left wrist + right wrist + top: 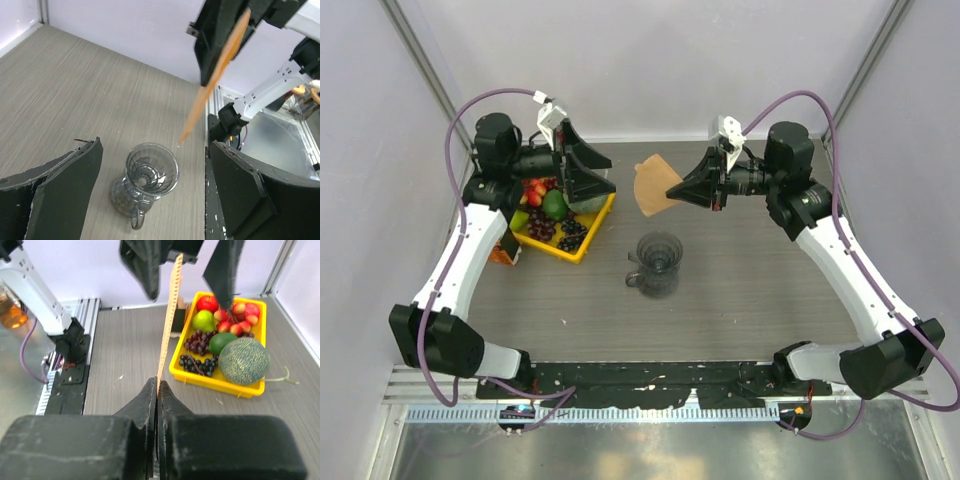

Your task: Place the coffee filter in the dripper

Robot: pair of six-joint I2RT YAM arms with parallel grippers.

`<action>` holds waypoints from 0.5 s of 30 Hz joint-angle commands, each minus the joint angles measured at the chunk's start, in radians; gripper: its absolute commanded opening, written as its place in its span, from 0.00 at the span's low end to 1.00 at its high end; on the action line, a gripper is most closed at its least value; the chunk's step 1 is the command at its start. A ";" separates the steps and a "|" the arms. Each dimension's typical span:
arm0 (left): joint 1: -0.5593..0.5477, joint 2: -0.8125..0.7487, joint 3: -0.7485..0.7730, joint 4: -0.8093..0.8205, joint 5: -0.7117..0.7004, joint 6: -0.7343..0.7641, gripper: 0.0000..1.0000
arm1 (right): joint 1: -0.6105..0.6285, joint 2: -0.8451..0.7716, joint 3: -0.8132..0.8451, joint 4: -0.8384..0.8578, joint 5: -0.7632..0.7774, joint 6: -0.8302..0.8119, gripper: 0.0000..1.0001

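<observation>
Coffee filter (652, 187), a thin light-brown paper fan, is held in the air over the far side of the grey wood-grain table (760, 290), pinched at one edge between the closed fingers of the right gripper (672, 192). A clear ribbed glass dripper (658, 263) with a side handle stands upright and empty at mid-table, apart from the filter. The left gripper (580, 183) hangs spread wide, holding nothing, above a yellow plastic fruit tray (588, 245). Pickup looks done; carrying the filter over and seating it remain.

Bright, even overhead light now, w/ soft faint shadows on the table (740, 290), tiny glints on the dripper (151, 172), wrist-cam foreground slightly soft.
</observation>
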 commanded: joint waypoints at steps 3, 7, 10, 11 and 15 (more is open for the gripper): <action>-0.072 -0.063 0.014 0.016 -0.033 0.111 0.98 | 0.011 -0.016 -0.061 0.476 0.014 0.364 0.05; -0.109 -0.043 0.039 0.031 -0.078 0.093 0.93 | 0.015 -0.005 -0.061 0.570 0.011 0.454 0.05; -0.126 -0.038 0.025 0.111 -0.068 0.029 0.89 | 0.020 -0.008 -0.064 0.570 0.016 0.456 0.05; -0.130 -0.038 0.016 0.143 -0.062 -0.002 0.85 | 0.023 -0.009 -0.066 0.569 0.020 0.456 0.05; -0.144 -0.017 -0.004 0.318 -0.039 -0.165 0.60 | 0.028 -0.013 -0.081 0.526 0.036 0.415 0.07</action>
